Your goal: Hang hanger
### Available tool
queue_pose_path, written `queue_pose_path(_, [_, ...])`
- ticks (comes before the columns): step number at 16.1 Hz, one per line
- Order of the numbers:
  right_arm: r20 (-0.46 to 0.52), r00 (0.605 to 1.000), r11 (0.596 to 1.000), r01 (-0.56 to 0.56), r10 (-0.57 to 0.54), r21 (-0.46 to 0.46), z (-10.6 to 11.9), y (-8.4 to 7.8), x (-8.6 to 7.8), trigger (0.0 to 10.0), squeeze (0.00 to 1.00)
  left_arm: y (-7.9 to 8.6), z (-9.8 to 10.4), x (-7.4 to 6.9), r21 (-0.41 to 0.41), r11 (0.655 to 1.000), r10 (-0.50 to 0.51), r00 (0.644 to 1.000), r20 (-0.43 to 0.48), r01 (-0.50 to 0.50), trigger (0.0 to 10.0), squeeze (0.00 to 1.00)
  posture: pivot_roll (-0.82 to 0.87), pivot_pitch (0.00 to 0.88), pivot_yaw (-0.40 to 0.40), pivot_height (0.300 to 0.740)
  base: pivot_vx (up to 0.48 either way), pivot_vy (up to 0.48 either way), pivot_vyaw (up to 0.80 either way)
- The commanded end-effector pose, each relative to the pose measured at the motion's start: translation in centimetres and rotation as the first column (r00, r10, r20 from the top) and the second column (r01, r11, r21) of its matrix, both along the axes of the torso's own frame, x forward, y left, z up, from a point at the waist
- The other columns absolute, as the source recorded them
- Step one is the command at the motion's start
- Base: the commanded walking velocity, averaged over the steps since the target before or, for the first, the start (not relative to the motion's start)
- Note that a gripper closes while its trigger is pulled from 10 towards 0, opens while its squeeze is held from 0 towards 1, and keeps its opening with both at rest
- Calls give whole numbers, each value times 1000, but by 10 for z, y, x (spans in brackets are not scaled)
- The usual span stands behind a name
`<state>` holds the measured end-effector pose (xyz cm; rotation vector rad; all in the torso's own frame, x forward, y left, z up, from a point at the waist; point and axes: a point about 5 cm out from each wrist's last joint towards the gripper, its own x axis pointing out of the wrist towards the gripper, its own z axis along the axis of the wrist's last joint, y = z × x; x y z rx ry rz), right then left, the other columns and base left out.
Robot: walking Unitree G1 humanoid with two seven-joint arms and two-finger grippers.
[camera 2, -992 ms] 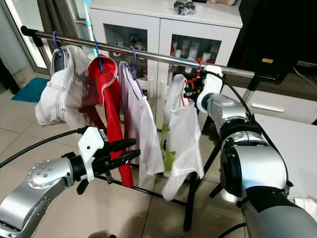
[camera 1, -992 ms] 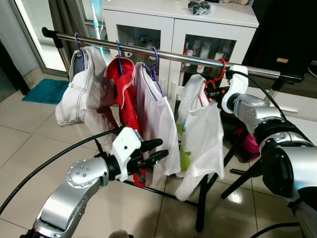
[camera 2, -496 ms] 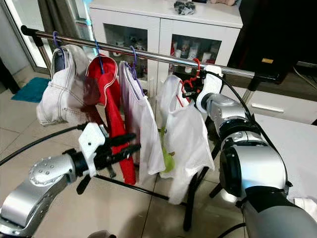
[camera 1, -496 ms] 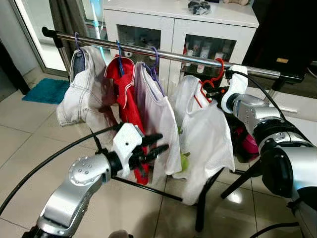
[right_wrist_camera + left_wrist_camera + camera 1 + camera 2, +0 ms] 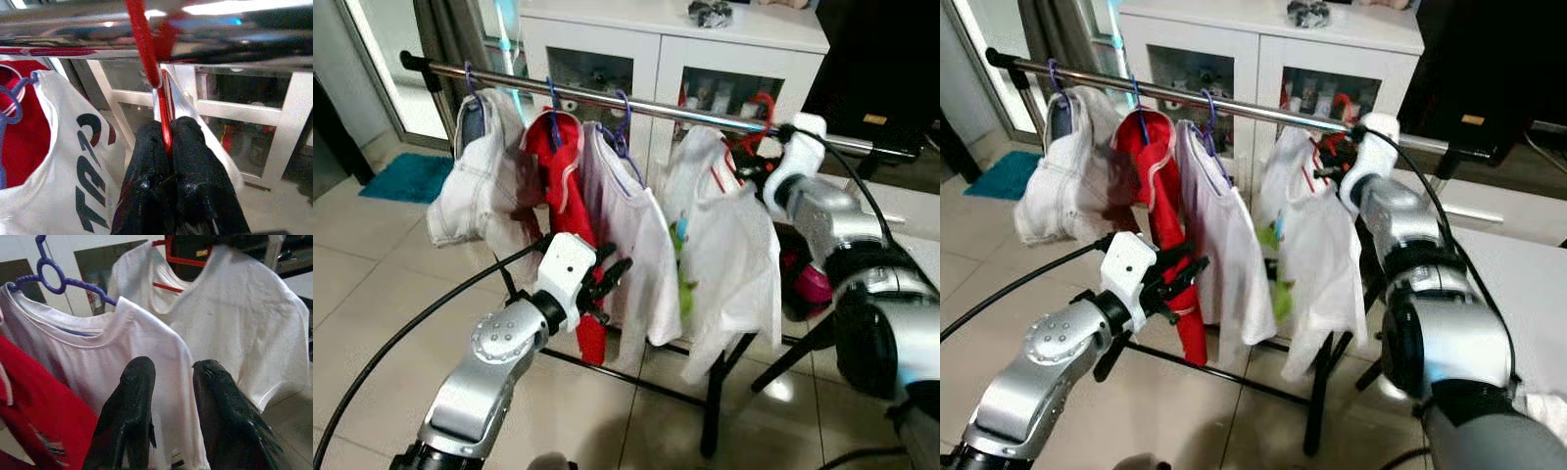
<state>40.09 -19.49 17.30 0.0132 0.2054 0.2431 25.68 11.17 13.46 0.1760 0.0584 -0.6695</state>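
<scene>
One red hanger (image 5: 146,54) carries a white shirt (image 5: 729,259), and its hook is held up off the chrome rail (image 5: 656,106) toward that rail's right end, beside the robot's right wrist. The right gripper (image 5: 168,142) is clamped on the hanger's red neck just below the rail — both black fingers pressed together around the thin plastic, as the right wrist view shows. The shirt hangs loose below, its hem falling past the lower black crossbar of the rack (image 5: 636,377). To its left on the rail hang three more garments: another white shirt (image 5: 631,245) on a purple hanger (image 5: 54,279), then a red top (image 5: 563,196) on a blue hook, then a white denim piece (image 5: 475,186) at the far left end. The left gripper (image 5: 173,401) is raised in front of the purple-hangered shirt, near its lower half, with its two fingers parted and nothing between them — whether the tips touch the cloth cannot be told. Behind the rack stands a white cabinet (image 5: 666,49) with glass doors, a teal mat (image 5: 401,176) lies on the tiled floor (image 5: 372,294) at the left, and something pink (image 5: 808,284) sits low behind the right arm.
</scene>
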Motion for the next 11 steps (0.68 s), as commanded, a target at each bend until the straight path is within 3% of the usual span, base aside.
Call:
queue_pose_path(1, [68,998,1000,-3,1,22,11,-1,0,0,0,1,3,2,5,1000,15,1000,15,-15,10000,0,97,0,7,740,0,0,0])
queue_pose_path(4, [81,996,1000,-30,30,-1,-7,5,-21,0,0,1,-1,5,3,999,41,999,14,-41,10000,0,85,0,18,740,0,0,0])
queue_pose_path(8, [89,994,998,-64,62,20,-37,21,-73,0,0,0,-6,3,3,997,72,997,4,-72,10000,0,82,0,-1,740,0,0,0])
queue_pose_path(9, [90,994,998,-56,55,11,-43,24,-89,10000,0,0,-7,2,1,996,85,996,14,-85,10000,0,78,0,-5,740,0,0,0])
queue_pose_path(10, [86,995,998,-45,48,-35,-51,24,-102,10000,0,0,-7,2,-3,995,96,995,18,-96,10000,0,75,0,-10,740,0,0,0])
queue_pose_path(11, [8,1000,999,25,-26,21,-66,20,-118,10000,0,-1,-7,1,-29,994,105,994,12,-105,10000,0,71,0,-13,740,0,0,-619])
